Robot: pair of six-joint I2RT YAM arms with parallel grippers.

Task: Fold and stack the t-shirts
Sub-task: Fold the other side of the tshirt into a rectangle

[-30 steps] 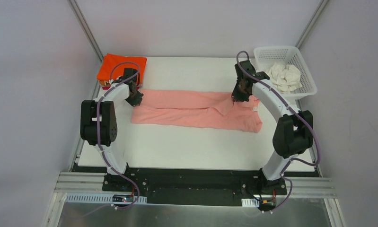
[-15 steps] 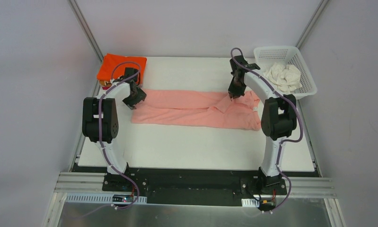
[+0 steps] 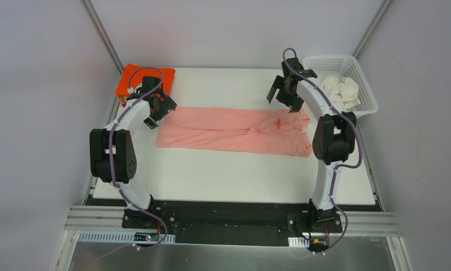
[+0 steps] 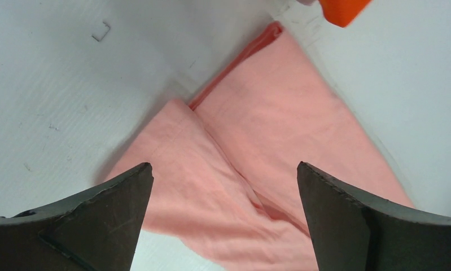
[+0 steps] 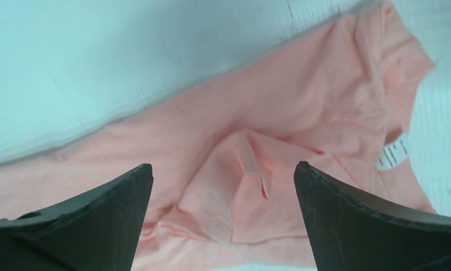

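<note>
A salmon pink t-shirt [image 3: 228, 131] lies on the white table [image 3: 228, 175] as a long band folded lengthwise, its neck end to the right. My left gripper [image 3: 157, 110] hovers open over the band's left end, nothing between its fingers; the left wrist view shows pink cloth [image 4: 257, 147] below the open left gripper [image 4: 224, 165]. Above the band's right end, my right gripper [image 3: 285, 95] is also open and empty. In the right wrist view the folded sleeve [image 5: 251, 169] and white neck tag [image 5: 393, 153] lie under the right gripper [image 5: 223, 165]. A folded orange t-shirt [image 3: 134, 79] sits back left.
A white lattice basket [image 3: 330, 58] at the back right holds a crumpled cream-white t-shirt [image 3: 340, 90]. Grey walls and metal posts enclose the table. A corner of the orange t-shirt [image 4: 341, 10] shows at the top of the left wrist view.
Both grippers went from shut on the pink shirt's ends to open, let the cloth go and rose off it. The right end is still rumpled.
</note>
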